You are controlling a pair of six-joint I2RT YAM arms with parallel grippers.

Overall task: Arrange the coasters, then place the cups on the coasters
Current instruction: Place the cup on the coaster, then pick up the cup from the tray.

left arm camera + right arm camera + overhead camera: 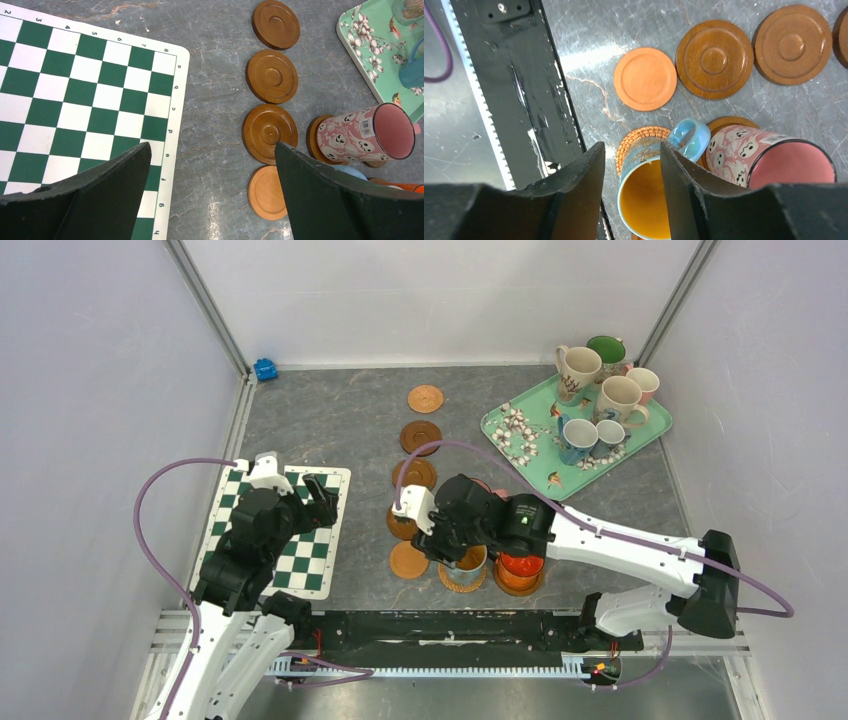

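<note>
right hand (630,147) hangs half open over the blue mug (644,200), which sits on the woven coaster (634,137) near the table (799,115) front edge, pink mug (744,155) just beside it. left hand (212,147) spread wide, holding nothing, by the chess mat (75,90)

Bright, even overhead light; soft shadows; white glare on tabletop (589,55); wrist-view foreground blurred.

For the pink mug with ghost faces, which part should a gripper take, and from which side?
I would take the pink mug by its rim from above, one finger inside the open mouth, one outside. It stands upright, and the blue mug close beside it leaves little room for a sideways grip.
</note>
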